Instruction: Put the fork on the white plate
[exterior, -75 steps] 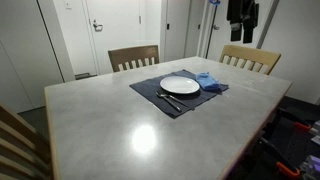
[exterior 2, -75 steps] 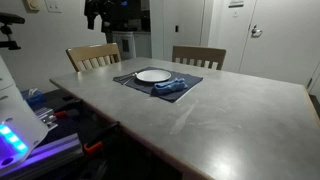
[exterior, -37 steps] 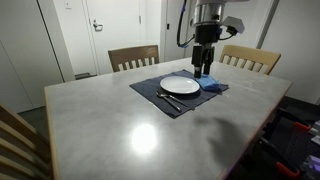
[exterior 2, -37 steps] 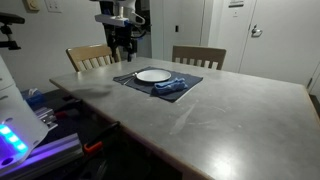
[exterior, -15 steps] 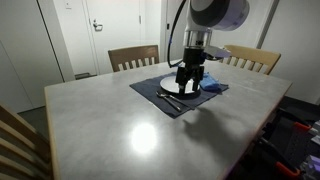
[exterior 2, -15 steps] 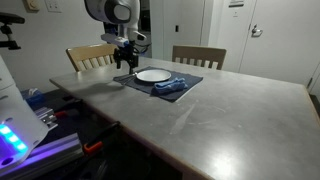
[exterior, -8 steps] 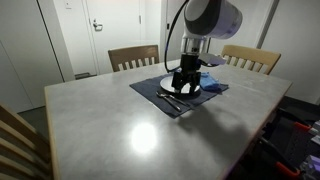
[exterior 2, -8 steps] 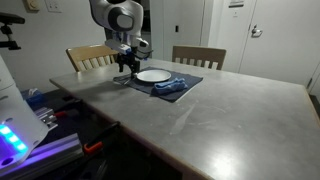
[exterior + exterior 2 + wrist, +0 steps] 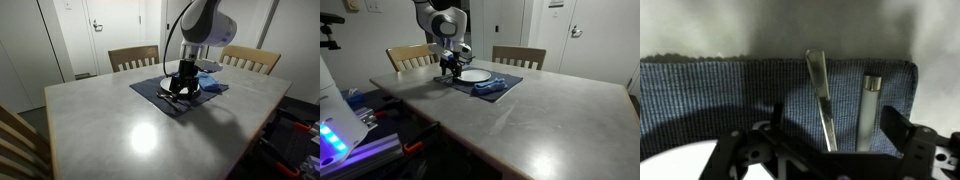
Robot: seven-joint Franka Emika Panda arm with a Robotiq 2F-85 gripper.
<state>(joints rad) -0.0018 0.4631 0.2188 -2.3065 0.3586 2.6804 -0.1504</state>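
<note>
Hovering low over the dark placemat (image 9: 148, 90) is where you've got the gripper (image 9: 180, 92), right at the near side of the white plate (image 9: 476, 75). In one exterior view the arm's bulk mostly covers the cutlery, so the wrist view is the one to go by.

From the wrist camera the gripper (image 9: 835, 140) has its jaws spread wide apart, with nothing between them being squeezed. One finger (image 9: 772, 140) sits just left of the cutlery, the other (image 9: 902, 135) just right of it. Two pieces lie on the placemat (image 9: 710, 100) between them. The slim slanted one I read as the fork (image 9: 820, 95), since it narrows to a thin neck. The thicker straight handle (image 9: 871, 105) lies beside it, apart from it and closer to the mat's edge. I can't say for sure which is which, the ends are hidden behind the gripper body.

A slice of the plate (image 9: 680, 165) shows bottom left, so the fork is lying flat on the mat next to it. A blue cloth (image 9: 490, 87) lies on the far side of the plate. I can't tell whether the fingertips touch the mat.
</note>
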